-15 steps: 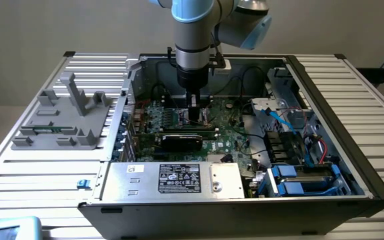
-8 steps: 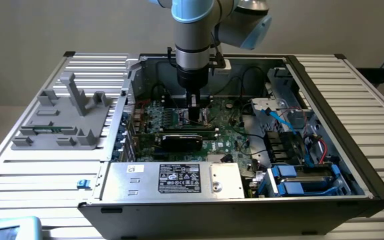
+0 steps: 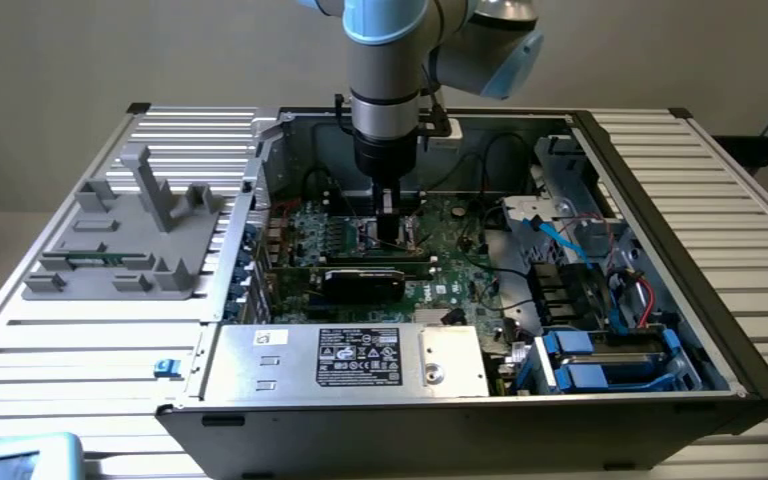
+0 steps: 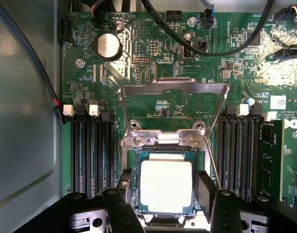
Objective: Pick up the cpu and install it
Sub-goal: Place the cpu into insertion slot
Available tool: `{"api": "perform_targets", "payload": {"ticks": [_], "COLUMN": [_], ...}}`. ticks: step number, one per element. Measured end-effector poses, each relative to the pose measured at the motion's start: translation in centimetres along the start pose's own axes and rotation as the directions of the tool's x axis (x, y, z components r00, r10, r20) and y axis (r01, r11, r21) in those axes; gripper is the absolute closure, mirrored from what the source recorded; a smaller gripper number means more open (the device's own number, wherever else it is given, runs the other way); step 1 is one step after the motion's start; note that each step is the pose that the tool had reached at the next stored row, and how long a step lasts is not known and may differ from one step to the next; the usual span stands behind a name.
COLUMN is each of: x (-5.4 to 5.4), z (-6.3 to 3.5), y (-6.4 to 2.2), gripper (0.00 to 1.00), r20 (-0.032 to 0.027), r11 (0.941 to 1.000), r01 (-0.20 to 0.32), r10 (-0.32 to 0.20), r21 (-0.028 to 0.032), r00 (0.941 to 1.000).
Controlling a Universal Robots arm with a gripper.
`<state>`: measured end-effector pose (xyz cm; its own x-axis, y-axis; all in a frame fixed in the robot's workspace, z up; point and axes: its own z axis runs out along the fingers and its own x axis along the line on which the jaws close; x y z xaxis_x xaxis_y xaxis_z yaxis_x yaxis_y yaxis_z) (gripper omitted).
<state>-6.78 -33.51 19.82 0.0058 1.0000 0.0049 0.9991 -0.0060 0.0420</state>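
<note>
Seating step now: cpu (image 4: 166, 191) flat in the socket (image 4: 163, 151), middle of the board (image 4: 138, 43), latch frame (image 4: 173, 83) raised open. Gripper (image 4: 165, 182) seemingly clamped on two opposite edges. Calls for level, gentle handling.

On a ribbed silver-white table (image 3: 738, 200): an open black computer case (image 3: 464, 428), taking up the middle and the exterior view's right. Just beside it, toward the exterior view's left, a grey plastic stand (image 3: 131, 245) with upright posts and slots, flat on the slats. Near the case's front corner, a small blue clip (image 3: 164, 368).
</note>
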Motion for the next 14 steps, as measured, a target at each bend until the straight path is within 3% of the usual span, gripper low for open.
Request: {"api": "perform_targets", "payload": {"ticks": [10,14], "x": [0.0,0.0], "z": [-0.42,-1.28], "y": [-0.12,-0.22], "gripper": [0.36,0.36], "r20": [0.0004,0.0003], "r11": [1.0000,1.0000], "r01": [0.000,0.000], "r10": [0.000,0.000], "r21": [-0.0002,-0.0056], "r00": [1.0000,1.0000]}}
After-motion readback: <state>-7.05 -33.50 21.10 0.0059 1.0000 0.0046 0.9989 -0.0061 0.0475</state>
